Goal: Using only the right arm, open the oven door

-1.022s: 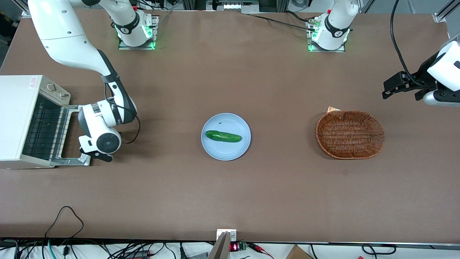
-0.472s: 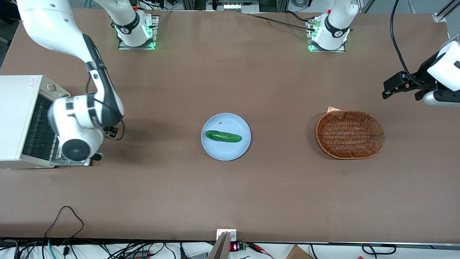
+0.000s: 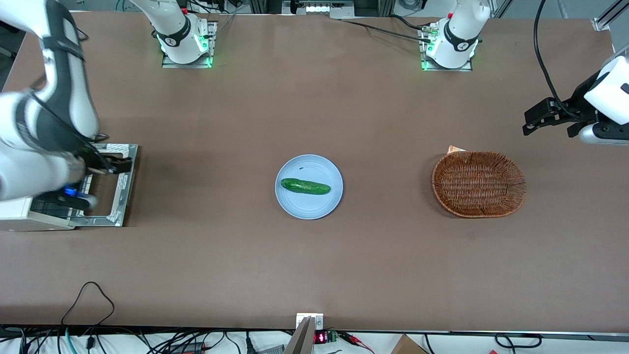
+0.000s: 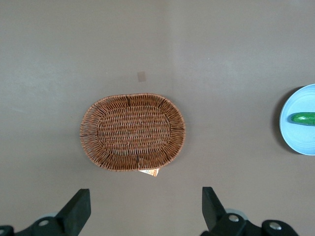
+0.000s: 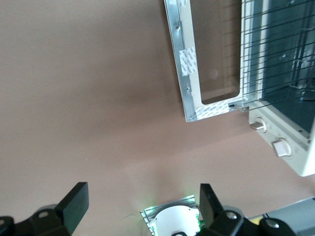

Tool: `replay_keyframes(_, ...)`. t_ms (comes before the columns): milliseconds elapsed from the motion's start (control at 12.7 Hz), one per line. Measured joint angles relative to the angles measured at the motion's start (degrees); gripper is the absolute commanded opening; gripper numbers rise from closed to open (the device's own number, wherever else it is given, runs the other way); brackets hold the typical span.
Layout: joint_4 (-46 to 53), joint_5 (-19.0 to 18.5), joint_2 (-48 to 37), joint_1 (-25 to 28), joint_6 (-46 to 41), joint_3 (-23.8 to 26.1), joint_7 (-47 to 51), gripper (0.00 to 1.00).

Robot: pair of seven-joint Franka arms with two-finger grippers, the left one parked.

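Much of the toaster oven is hidden beneath the right arm; its oven door lies folded flat on the bench; the empty pincer hangs spread above bare bench; cucumber on plate, wicker basket toward the parked arm's end.

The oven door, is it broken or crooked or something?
No, nothing stands out. The oven door lies folded down flat and square in front of the oven, with its wire rack in place. The open end effector hangs above the table, touching nothing. The cucumber rests neatly on its plate.
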Motion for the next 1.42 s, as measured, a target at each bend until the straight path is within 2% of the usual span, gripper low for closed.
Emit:
replay_keyframes(157,0.0,0.8,-2.5,0.1,-1.2,0.4,-1.6,1.0)
replay_keyframes(393,-0.5,4.9,-6.1,0.1,-1.3,0.4,-2.0,1.0)
replay_keyframes(551,-3.2,6.0,-9.2,0.1,3.3,0.4,-2.1,1.0)
replay_keyframes(708,-9.8,6.3,-13.8,0.7,13.7,0.5,-3.4,1.0)
replay_keyframes(865,-17.4,6.3,-19.4,3.2,18.2,-0.2,-6.9,1.0)
replay_keyframes(1022,-24.9,6.3,-25.2,7.7,22.5,-3.8,-7.9,1.0)
replay_keyframes(1180,-29.4,6.3,-29.3,8.5,23.2,-6.5,-9.3,1.0)
replay_keyframes(1416,-30.1,6.3,-29.6,8.6,23.5,-7.4,-10.1,1.0)
